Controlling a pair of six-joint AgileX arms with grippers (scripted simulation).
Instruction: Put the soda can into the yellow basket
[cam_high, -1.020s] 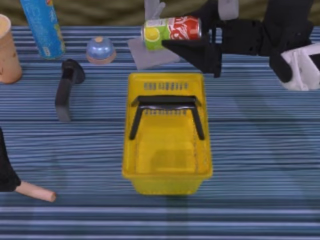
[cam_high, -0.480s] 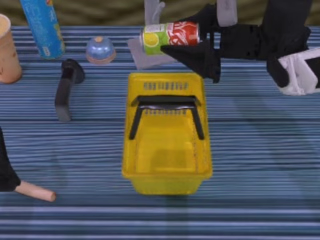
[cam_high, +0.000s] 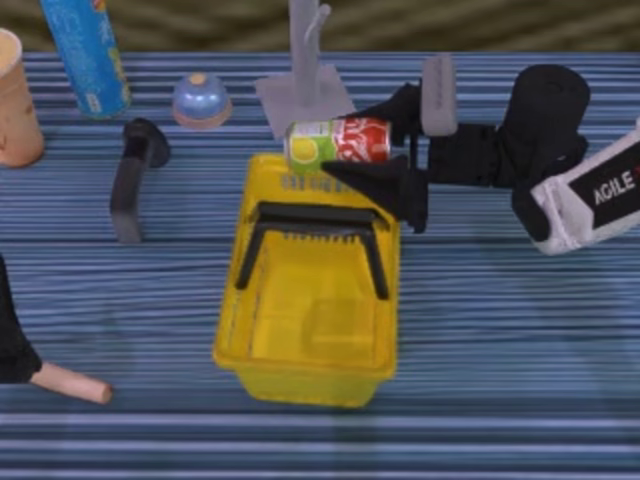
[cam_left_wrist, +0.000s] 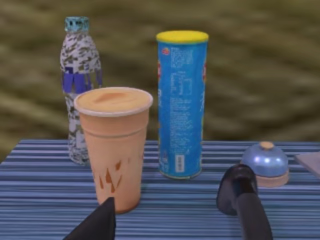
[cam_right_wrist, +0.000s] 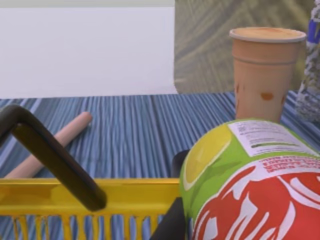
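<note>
Carrying the soda can (cam_high: 338, 141) on its side, the right gripper (cam_high: 385, 165) has its fingers clenched on the red half, with the green end reaching out over the far rim of the yellow basket (cam_high: 232, 318). The can hangs above that rim, not yet over the open middle. To do this step well, I judge the gripper should travel on toward the near edge of the bench until the can is past the folded black handles (cam_high: 310, 240), which cross the far part of the opening, and only then let go, low enough that the can does not bounce out. The basket sits askew to the bench edges, so any touch on its rim may shove it further.

Counting from the near edge outward: one pale wooden roller (cam_high: 70, 384) by the near left corner, beside the parked left gripper (cam_left_wrist: 97, 227), whose finger state I cannot tell; one yellow basket mid-bench; one soda can; one black handled tool (cam_high: 133, 178) left of the basket; one blue bell (cam_high: 201, 98); one grey stand (cam_high: 305, 70) behind the can; one blue canister (cam_high: 87, 52) and one paper cup (cam_high: 18, 100) toward the far left corner; one patterned bottle (cam_left_wrist: 79, 85), seen from the wrists only.
</note>
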